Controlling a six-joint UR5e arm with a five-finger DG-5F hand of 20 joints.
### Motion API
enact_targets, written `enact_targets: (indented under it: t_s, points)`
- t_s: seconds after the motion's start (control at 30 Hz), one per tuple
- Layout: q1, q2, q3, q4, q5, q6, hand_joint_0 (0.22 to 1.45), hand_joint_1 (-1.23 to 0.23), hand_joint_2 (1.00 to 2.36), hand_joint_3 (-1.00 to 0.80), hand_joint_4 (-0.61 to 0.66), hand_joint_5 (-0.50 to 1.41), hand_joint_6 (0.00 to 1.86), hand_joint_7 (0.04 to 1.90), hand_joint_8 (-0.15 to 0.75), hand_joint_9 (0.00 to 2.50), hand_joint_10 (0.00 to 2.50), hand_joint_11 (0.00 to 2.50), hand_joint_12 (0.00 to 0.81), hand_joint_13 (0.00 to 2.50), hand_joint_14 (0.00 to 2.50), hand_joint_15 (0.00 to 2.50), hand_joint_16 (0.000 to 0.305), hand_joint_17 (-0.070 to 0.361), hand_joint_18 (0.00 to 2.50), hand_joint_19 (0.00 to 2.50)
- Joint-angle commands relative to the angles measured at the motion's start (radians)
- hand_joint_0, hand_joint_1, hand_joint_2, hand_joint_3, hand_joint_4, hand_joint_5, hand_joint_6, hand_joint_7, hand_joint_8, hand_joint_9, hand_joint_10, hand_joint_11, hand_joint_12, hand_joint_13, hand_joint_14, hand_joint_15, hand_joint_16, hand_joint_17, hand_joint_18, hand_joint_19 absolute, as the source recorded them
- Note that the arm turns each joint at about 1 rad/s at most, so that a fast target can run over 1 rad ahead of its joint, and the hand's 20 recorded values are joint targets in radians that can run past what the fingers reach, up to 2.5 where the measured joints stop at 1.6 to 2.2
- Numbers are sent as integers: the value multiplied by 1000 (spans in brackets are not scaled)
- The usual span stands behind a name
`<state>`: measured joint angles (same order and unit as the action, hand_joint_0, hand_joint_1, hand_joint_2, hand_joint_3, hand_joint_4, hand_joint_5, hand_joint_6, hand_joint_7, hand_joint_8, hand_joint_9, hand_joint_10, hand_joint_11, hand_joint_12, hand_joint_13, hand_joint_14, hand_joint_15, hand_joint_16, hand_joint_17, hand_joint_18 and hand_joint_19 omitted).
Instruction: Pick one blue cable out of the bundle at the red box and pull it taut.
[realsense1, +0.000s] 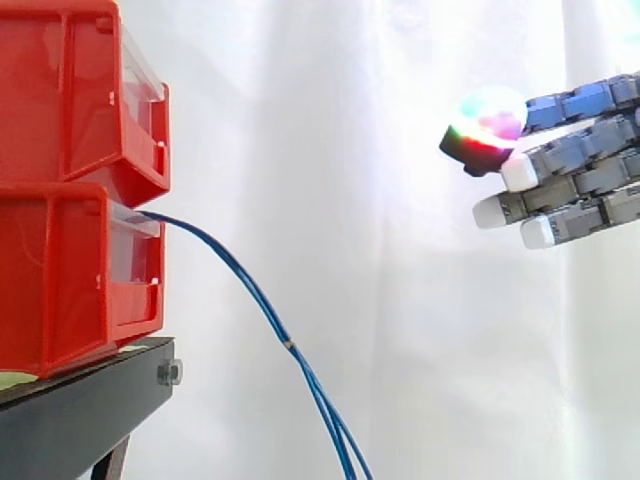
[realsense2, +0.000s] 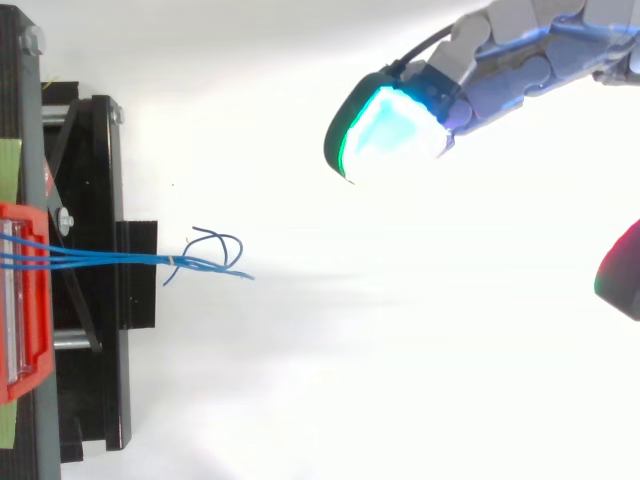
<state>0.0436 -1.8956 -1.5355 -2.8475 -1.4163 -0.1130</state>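
At the left of the side view, two red bins are sitting stacked, the upper bin on the lower bin, both on one black stand before the white curtain. One bundle of blue cables is coming out of the lower bin's front; at least three strands are showing from above, though the exact count is hard to tell. One small tie is binding them together. From the side, the bundle's long axis is sloping down and away from the bins, slack rather than taut; from above it is running straight out from the bin, with its loose ends curling just past the tie. One hand is hovering well apart from the cables, higher than the bundle. Its fingers are lying straight and pointing toward the bins, glowing fingertips leading, and holding nothing.
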Motion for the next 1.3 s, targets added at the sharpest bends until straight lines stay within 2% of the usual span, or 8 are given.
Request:
enact_targets:
  t_s: [0.0,0.2,0.23,0.37,0.5,0.8,1.0,1.27]
  points:
    - [10,0,0,0,20,3,508,-736,1000,-500,329,-199,502,722,317,362,2,160,361,285,4,120,56,126,296,194]
    - [18,41,0,-89,17,6,500,-710,1000,-500,330,-199,502,720,321,362,2,161,365,271,4,117,57,127,286,183]
    - [21,76,2,-132,19,3,500,-708,1000,-500,331,-199,502,719,320,357,2,160,366,263,4,115,57,128,274,182]
    - [27,124,2,-184,25,-4,487,-700,1000,-500,323,-201,502,723,313,323,2,130,373,203,3,96,59,133,192,159]
    - [32,131,2,-236,31,3,478,-701,1000,-500,318,-203,502,722,314,311,2,120,374,167,3,88,61,136,163,156]
    - [50,131,0,-236,43,-7,474,-698,1000,-500,318,-204,502,722,317,313,2,124,376,173,3,92,61,137,165,158]
    - [53,116,0,-230,53,-8,480,-706,1000,-500,339,-197,502,728,324,343,2,124,378,190,3,90,60,135,180,142]
    - [56,-27,0,-165,57,4,505,-799,1000,-500,374,-172,502,801,318,380,2,144,368,187,2,67,58,131,176,117]
